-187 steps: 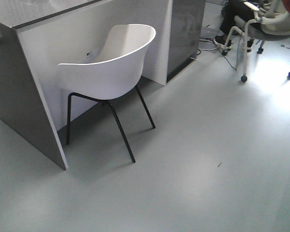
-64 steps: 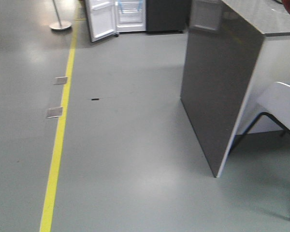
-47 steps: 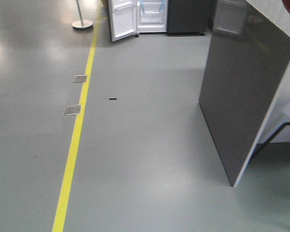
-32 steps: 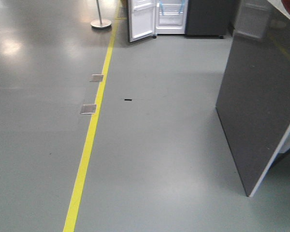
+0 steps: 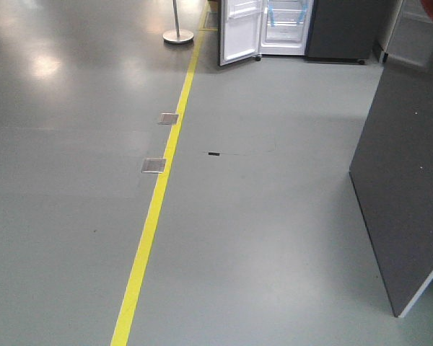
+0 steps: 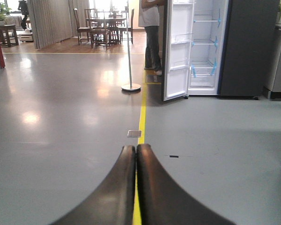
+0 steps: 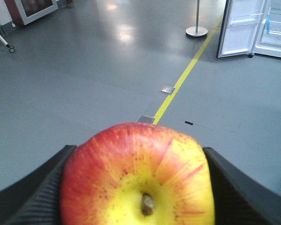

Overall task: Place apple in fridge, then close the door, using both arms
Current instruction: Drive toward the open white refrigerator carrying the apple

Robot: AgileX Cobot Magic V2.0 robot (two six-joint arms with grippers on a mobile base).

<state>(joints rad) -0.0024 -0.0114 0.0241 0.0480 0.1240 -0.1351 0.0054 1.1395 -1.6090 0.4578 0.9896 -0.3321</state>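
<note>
One round red-and-yellow apple [image 7: 138,176] sits squeezed in the right gripper [image 7: 138,185], the left gripper [image 6: 136,149] is pinched together, and one open dark grey fridge [image 6: 248,47] stands at one o'clock.

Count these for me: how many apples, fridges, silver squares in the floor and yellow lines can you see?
apple: 1
fridge: 1
silver floor square: 2
yellow line: 1
Total: 5

no readable text, labels or signs
</note>
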